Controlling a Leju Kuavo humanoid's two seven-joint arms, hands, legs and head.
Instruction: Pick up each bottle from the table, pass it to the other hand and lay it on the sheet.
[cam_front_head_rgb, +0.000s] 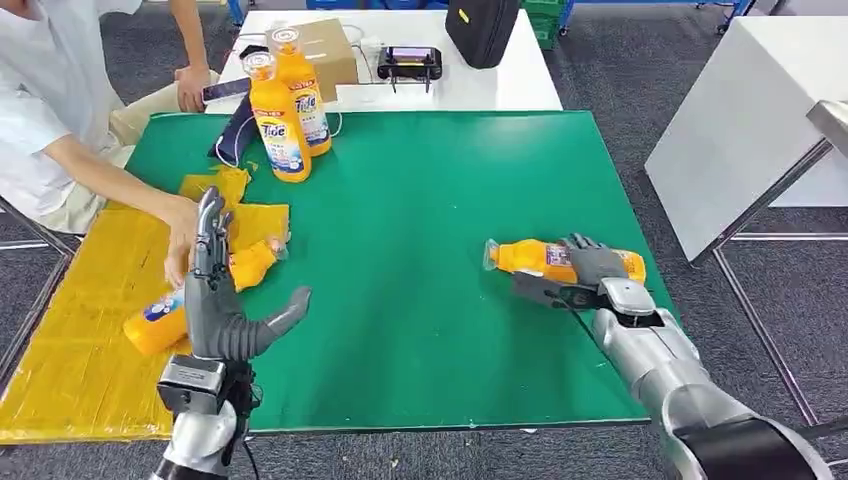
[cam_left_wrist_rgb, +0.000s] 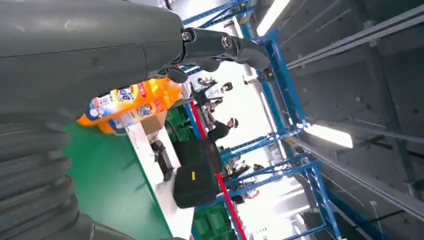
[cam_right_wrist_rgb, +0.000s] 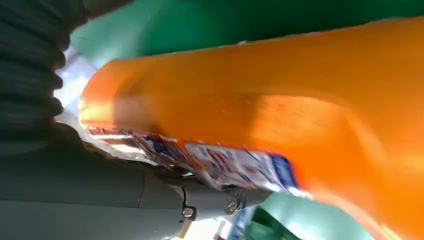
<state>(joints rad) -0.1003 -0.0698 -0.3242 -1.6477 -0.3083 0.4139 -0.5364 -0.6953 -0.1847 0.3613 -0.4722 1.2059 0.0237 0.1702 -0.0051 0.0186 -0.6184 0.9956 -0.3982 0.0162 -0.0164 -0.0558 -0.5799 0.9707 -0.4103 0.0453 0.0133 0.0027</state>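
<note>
Now the right hand (cam_front_head_rgb: 590, 275) is down on the lying bottle (cam_front_head_rgb: 560, 260), fingers over the top and thumb under the near side, gripping it around the label where the body is broad enough to hold; the right wrist view backs that up, orange plastic pressed tight against the thumb (cam_right_wrist_rgb: 125, 200). That bottle lies on its side on the green mat (cam_front_head_rgb: 430, 230), cap toward the middle, and it looks to be still resting there rather than lifted, though I can't be sure. Over to the left hand (cam_front_head_rgb: 225, 300): raised, fingers straight up and thumb out wide, holding nothing, a ready catcher's pose for the pass, I'd judge. Just behind it the yellow sheet (cam_front_head_rgb: 70, 350) carries one bottle already laid flat, where a person's hand (cam_front_head_rgb: 182, 235) reaches onto the sheet beside it. Further back, two upright bottles (cam_front_head_rgb: 285, 110) stand together at the mat's far edge, waiting their turn. Beyond them sits the white surface (cam_front_head_rgb: 500, 85) with a box and a black bag. Next comes the lift and carry toward the centre; the risk is the smooth bottle rolling in the grip.
</note>
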